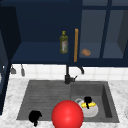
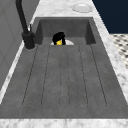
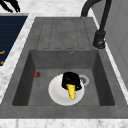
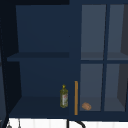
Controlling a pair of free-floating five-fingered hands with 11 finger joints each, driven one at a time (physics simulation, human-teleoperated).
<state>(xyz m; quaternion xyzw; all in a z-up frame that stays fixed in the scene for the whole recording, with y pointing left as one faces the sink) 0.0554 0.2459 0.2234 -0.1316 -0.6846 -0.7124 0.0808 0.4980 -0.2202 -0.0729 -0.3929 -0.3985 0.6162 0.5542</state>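
Front view: the right hand [image 1: 87, 100] is over the plate [image 1: 92, 111] in the sink basin [image 1: 106, 100], its fingers curled round a yellow corn cob [image 1: 89, 104] that lies just above the plate. The left hand [image 1: 35, 116] hangs at the front edge of the draining board [image 1: 42, 95]; whether its fingers are spread or closed I cannot tell. A red ball [image 1: 67, 114] sits in front of the sink, between the hands. The tap [image 1: 68, 76] stands behind, and in the cabinet above are a bottle [image 1: 63, 42], an orange handle [image 1: 76, 45] and a bun [image 1: 86, 52].

Left side view: the right hand [image 2: 58, 37] pinches the cob [image 2: 59, 42] down in the far basin, over the plate [image 2: 68, 43].

Right side view: the right hand [image 3: 70, 80] grips the cob [image 3: 71, 91] at one end; the cob points toward the camera over the plate [image 3: 56, 91]. A small red thing [image 3: 37, 74] lies on the basin floor. The left hand [image 3: 11, 5] shows at the top left corner.

Upper view: bottle [image 4: 64, 96], handle [image 4: 76, 97] and bun [image 4: 86, 106] on the lower shelf.
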